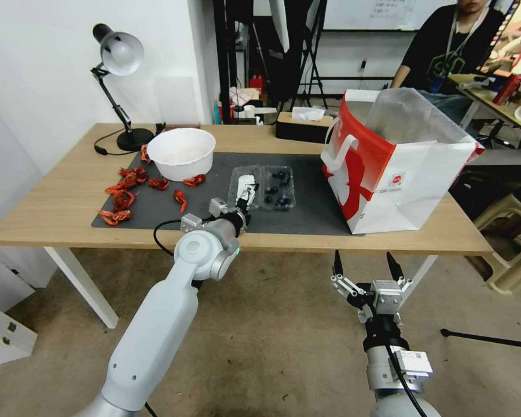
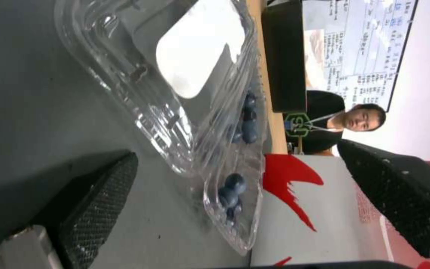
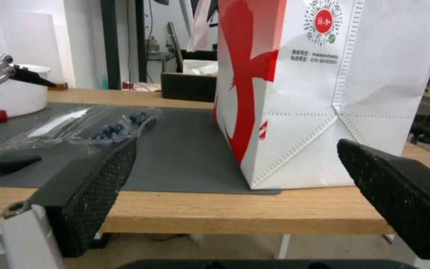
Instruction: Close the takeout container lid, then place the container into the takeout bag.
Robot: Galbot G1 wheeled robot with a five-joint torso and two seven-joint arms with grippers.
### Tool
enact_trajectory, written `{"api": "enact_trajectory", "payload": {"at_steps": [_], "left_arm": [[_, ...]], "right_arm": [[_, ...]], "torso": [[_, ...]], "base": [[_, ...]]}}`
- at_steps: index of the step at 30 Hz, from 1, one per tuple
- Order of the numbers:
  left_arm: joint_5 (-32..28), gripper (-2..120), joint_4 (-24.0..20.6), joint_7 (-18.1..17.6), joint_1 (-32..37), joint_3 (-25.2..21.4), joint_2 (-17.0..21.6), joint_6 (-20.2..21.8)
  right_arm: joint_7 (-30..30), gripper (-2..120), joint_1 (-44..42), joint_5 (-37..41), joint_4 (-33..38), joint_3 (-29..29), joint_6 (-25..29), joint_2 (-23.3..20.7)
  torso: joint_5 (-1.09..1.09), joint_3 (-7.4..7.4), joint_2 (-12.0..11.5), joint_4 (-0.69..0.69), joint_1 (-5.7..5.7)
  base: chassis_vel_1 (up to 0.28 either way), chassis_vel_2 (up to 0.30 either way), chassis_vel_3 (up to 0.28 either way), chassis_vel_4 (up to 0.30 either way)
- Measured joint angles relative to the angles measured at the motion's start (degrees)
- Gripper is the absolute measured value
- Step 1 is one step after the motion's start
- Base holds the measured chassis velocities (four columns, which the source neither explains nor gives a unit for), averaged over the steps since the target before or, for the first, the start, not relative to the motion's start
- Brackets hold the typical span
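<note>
The big takeout bag (image 1: 399,168) stands open on the right side of my table (image 1: 58,214), and nothing is in it yet. The takeout container (image 1: 278,188) lies flat open on the dark mat (image 1: 312,208), blueberries inside, with the lid (image 1: 244,180) still not shut. My left gripper (image 1: 246,200) sits at the lid, fingers apart. My right gripper (image 1: 364,267) waits in front of the table edge, fingers apart too. I cannot read the small writing on the bag.
</note>
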Motion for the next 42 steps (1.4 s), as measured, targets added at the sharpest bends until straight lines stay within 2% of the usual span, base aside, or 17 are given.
{"api": "enact_trajectory", "payload": {"at_steps": [10,13,15,16,17,20,27,33,42], "left_arm": [[2.2,100,2.2,1.0,-1.2,-0.4,-0.5,-0.7],[4.6,100,2.2,2.3,-1.0,0.1,0.0,-1.2],[8.1,100,1.8,4.1,-0.4,0.9,0.6,-1.8],[11.7,100,1.4,5.8,0.1,1.8,1.2,-2.5],[11.7,100,1.4,5.8,0.1,1.8,1.2,-2.5],[19.0,100,0.3,10.3,0.9,4.2,2.0,-4.6],[24.3,100,-1.1,14.3,0.7,6.2,2.9,-6.3],[25.0,100,-1.6,16.0,-0.6,7.7,3.5,-7.3],[20.1,99,-2.2,15.9,-2.9,8.7,3.0,-7.3]], "right_arm": [[0.0,100,0.0,0.1,0.2,0.2,0.0,-0.2],[0.1,100,-0.1,0.1,0.2,0.2,0.0,-0.1],[0.1,100,0.0,0.1,0.2,0.1,0.1,-0.1],[0.1,100,0.0,0.1,0.3,0.1,0.1,-0.1],[0.1,100,0.0,0.1,0.3,0.1,0.1,-0.1],[0.0,100,0.1,0.1,0.0,-0.1,0.1,0.0],[0.0,100,0.0,-0.2,-0.2,-0.2,0.2,0.1],[0.0,100,-0.2,-0.3,-0.2,0.0,0.2,0.2],[0.0,100,-0.1,-0.5,-0.8,0.3,0.3,0.3]], "torso": [[-0.01,0.00,0.0,-0.02,-0.01],[0.00,0.01,0.0,-0.02,0.00],[0.00,0.02,0.0,0.00,0.01],[-0.01,0.04,0.0,0.03,0.01],[-0.01,0.04,0.0,0.03,0.01],[-0.01,0.03,0.0,0.03,0.02],[0.00,0.02,0.0,0.01,0.02],[0.00,0.02,0.0,0.00,0.01],[0.00,0.01,0.0,0.00,0.01]], "base": [[0.000,0.000,0.000,0.000],[0.000,0.000,0.000,0.000],[0.000,0.000,0.000,0.000],[0.000,0.000,0.000,0.000],[0.000,0.000,0.000,0.000],[0.000,0.000,0.000,0.000],[0.000,0.000,0.000,0.000],[0.000,0.000,0.000,0.000],[0.000,0.000,0.000,0.000]]}}
